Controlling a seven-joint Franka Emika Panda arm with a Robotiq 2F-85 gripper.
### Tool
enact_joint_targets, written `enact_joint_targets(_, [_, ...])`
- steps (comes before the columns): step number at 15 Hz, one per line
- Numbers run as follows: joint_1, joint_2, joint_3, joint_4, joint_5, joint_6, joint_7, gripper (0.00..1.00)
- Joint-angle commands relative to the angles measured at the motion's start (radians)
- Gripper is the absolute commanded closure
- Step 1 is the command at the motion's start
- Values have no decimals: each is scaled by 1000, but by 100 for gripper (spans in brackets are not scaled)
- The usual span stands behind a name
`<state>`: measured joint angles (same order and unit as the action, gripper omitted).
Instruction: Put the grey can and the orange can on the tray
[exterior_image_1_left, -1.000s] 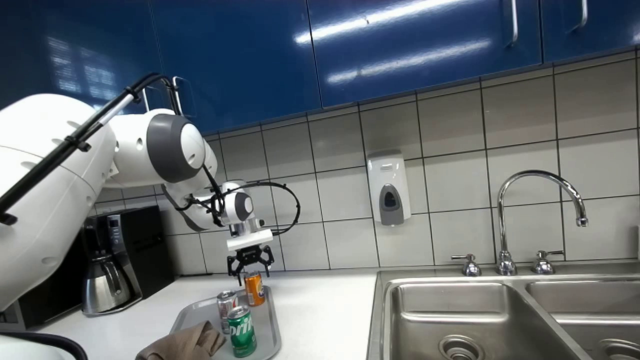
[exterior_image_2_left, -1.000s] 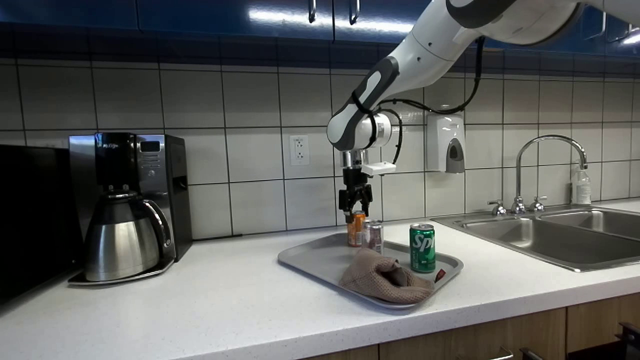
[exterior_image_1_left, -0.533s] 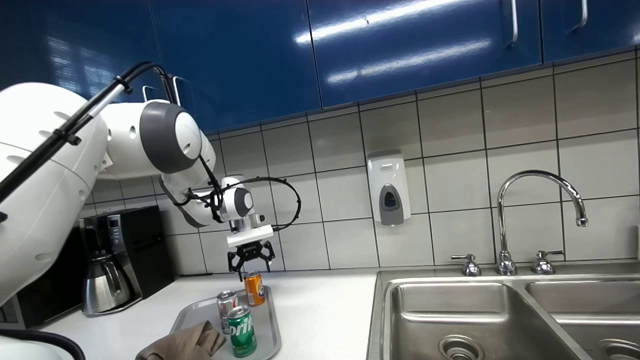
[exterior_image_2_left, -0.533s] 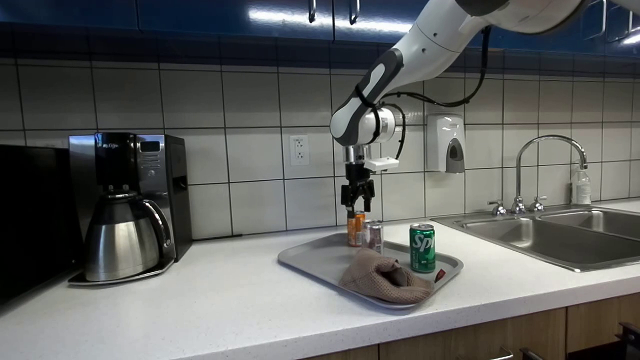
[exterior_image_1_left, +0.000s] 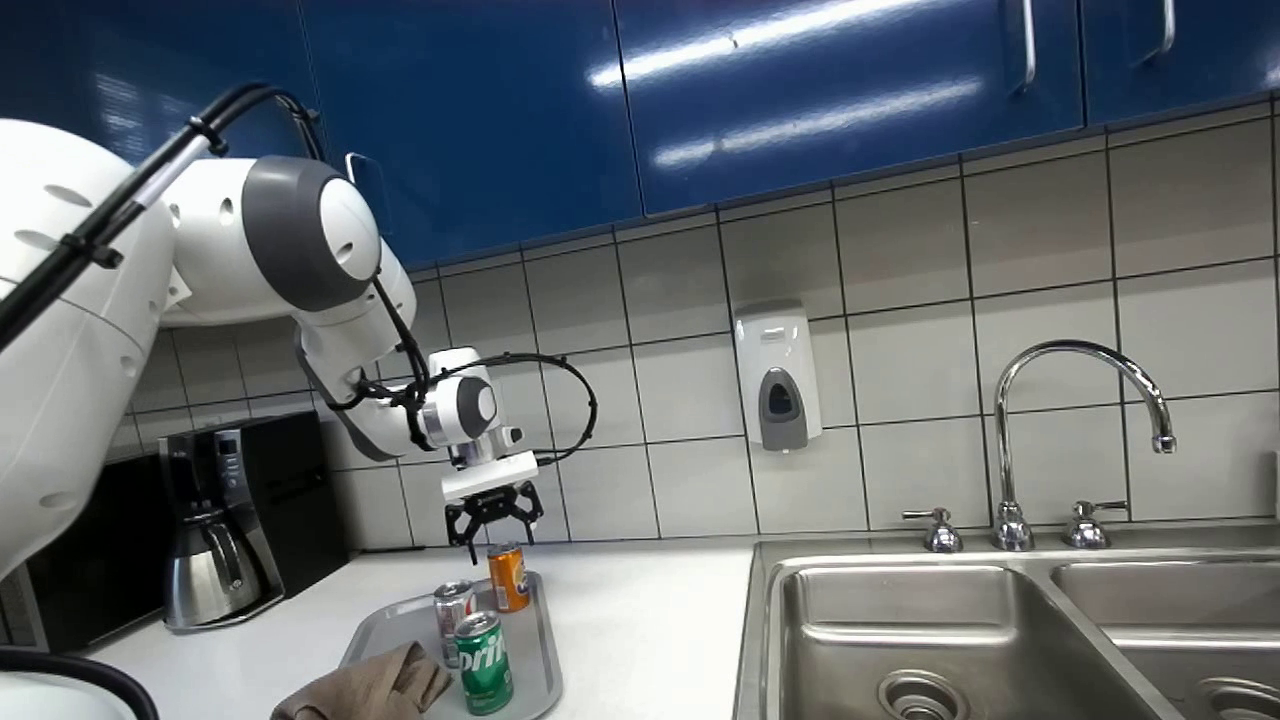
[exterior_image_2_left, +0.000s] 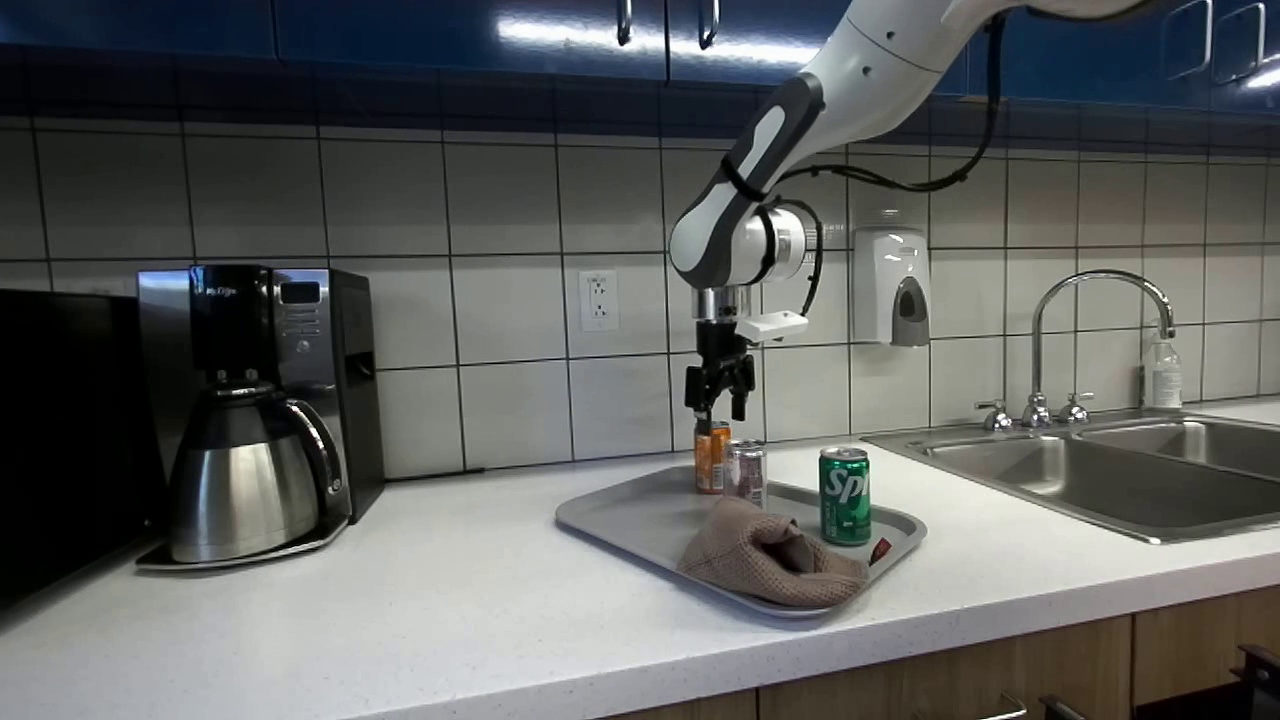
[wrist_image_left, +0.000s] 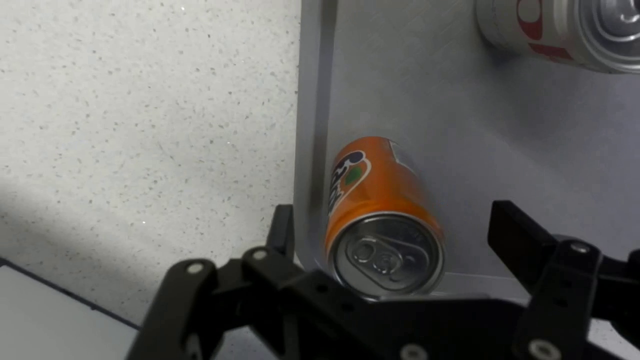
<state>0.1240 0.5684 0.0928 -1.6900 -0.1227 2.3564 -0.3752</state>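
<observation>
Left to right in an exterior view: a coffee pot (exterior_image_2_left: 245, 490); on the worktop (exterior_image_2_left: 430, 610), the tray (exterior_image_2_left: 620, 515). It holds the orange can (exterior_image_2_left: 711, 468), its top near the released, spread pincer (exterior_image_2_left: 722, 420); the grey can (exterior_image_2_left: 746, 476); a cloth (exterior_image_2_left: 738, 560); a green can (exterior_image_2_left: 845, 502). Then comes a sink (exterior_image_2_left: 1060, 488).

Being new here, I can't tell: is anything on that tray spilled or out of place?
No spill shows, and the grey can, orange can and green can stand upright. The brown cloth crumpled on the tray looks odd among drinks, as does a dark red thing near the green can, too small to identify.
</observation>
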Motion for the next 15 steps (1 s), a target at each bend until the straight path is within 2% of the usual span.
enact_joint_targets(1, [-11, -108, 5, -155, -17, 82, 52, 0])
enact_joint_targets(8, [-10, -238, -14, -342, -30, 197, 119, 0])
enact_joint_targets(15, [-23, -380, -25, -479, -14, 161, 143, 0])
